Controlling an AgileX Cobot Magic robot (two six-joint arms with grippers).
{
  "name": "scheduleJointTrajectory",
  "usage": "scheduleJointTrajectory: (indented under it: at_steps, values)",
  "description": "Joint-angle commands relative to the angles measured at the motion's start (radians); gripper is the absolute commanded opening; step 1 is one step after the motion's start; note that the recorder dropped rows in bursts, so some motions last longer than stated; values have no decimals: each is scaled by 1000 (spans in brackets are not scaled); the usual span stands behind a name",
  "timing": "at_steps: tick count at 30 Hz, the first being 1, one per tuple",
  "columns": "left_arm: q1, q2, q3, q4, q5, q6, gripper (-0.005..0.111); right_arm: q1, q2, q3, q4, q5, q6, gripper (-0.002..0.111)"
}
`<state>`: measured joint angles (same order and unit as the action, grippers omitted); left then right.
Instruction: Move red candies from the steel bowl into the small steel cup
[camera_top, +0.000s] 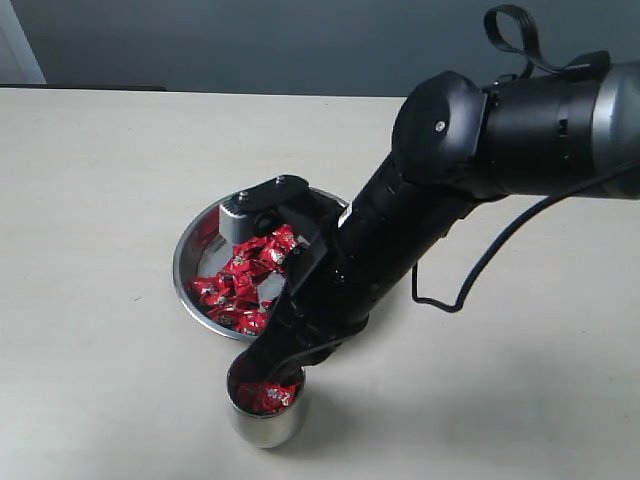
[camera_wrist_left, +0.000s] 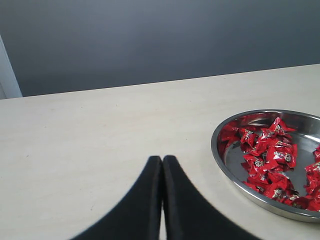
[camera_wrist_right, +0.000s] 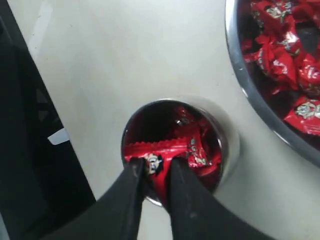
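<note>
Right fingers (camera_wrist_right: 134, 195) pinch one red candy (camera_wrist_right: 156, 161) at the mouth of the small steel cup (camera_wrist_right: 226, 150), beside the steel bowl (camera_wrist_right: 246, 85) on the desk (camera_wrist_right: 125, 60). Its foil looks light, crinkly and slippery, so a grip across the middle seems best. Left fingers (camera_wrist_left: 150, 200) are closed and empty.

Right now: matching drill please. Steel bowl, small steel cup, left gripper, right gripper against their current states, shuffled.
Things:
1 steel bowl
2 small steel cup
3 left gripper
4 right gripper

States:
A shut, empty
B holds the main pile of red candies
C shut on a red candy
D a few candies inside, directly under a gripper

Pairs: 1-B; 2-D; 3-A; 4-C
</note>
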<state>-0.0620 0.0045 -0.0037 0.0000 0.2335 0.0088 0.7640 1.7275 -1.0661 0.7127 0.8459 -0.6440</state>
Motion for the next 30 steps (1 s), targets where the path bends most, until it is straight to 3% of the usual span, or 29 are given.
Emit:
scheduleJointTrajectory:
  at_steps: [1, 3, 8, 11, 17, 23, 30]
  values:
    - [-1, -4, 4, -5, -3, 0, 0, -6, 9, 7, 53, 15, -56, 29]
    - [-1, -4, 4, -5, -3, 0, 0, -6, 9, 7, 58, 15, -59, 36]
    - [-1, -4, 4, -5, -3, 0, 0, -6, 9, 3, 55, 7, -59, 36]
    - [-1, -4, 4, -5, -3, 0, 0, -7, 7, 3, 28, -105, -57, 36]
    - [-1, -4, 4, -5, -3, 0, 0, -7, 10, 3, -263, -427, 194, 36]
    - [-1, -4, 4, -5, -3, 0, 0, -7, 62, 2, -545, -477, 429, 36]
    - [-1, -4, 4, -5, -3, 0, 0, -7, 175, -41, -556, -515, 440, 36]
